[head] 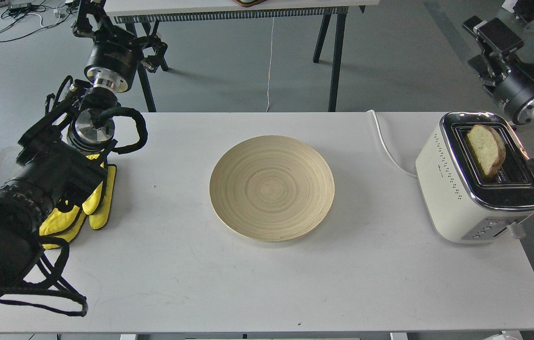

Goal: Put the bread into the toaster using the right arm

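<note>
The bread [485,148] stands in the toaster's [477,184] slot at three o'clock on the tabletop [177,283], top half protruding. Likely light, soft and crumbly: pinch the crust edges gently. Right hand [474,23] and left hand [88,14]: open.

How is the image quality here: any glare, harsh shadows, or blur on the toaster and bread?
Head view: lighting is even and soft, with only faint shadows on the table beside the plate. The toaster shows bright glare along its chrome top rim. The bread in the slot is sharp enough to show its crust. Table edges bow slightly, suggesting wide-angle distortion.
</note>
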`<move>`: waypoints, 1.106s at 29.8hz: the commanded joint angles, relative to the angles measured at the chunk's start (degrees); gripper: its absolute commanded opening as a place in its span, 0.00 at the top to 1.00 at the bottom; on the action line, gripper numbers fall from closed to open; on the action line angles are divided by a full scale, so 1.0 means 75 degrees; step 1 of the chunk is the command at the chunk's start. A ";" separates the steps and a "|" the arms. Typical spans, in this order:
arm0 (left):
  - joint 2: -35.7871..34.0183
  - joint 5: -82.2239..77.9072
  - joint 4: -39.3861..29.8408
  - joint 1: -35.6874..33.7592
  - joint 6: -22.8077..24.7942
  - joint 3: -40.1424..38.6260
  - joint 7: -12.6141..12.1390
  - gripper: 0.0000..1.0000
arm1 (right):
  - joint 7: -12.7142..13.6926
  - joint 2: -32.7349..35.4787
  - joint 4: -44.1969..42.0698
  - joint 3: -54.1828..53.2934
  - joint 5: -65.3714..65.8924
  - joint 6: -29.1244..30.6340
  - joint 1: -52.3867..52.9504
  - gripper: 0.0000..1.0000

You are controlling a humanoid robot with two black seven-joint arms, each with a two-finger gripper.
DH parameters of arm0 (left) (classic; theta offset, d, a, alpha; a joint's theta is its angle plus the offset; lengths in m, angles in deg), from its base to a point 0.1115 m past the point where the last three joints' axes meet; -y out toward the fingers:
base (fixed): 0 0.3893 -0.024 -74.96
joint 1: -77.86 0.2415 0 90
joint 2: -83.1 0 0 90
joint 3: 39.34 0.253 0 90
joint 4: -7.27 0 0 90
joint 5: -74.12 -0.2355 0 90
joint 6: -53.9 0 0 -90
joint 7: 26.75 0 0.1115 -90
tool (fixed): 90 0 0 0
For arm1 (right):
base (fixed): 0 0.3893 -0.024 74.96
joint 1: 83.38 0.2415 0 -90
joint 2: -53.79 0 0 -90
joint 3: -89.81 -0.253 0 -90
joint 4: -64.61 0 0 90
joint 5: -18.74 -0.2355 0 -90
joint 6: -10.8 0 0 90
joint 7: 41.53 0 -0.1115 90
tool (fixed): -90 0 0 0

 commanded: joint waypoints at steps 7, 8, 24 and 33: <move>-0.0003 0.0011 0.0000 -0.0001 -0.0011 -0.0017 -0.0001 0.00 | -0.0510 -0.2230 -0.2141 -0.1709 -0.1662 0.0193 -0.0187 0.01; -0.0003 0.0011 0.0000 -0.0001 -0.0011 -0.0017 -0.0001 0.00 | -0.0510 -0.2359 -0.2316 -0.1943 -0.1965 0.0321 -0.0234 0.01; -0.0015 -0.0001 0.0000 -0.0001 0.0000 -0.0005 -0.0001 0.00 | -0.0229 -0.4211 -0.5036 -0.4171 -0.4500 0.3592 -0.0527 0.01; -0.0015 0.0011 0.0000 -0.0001 0.0000 -0.0005 -0.0001 0.00 | -0.0229 -0.4458 -0.5049 -0.4160 -0.4500 0.3907 -0.0527 0.01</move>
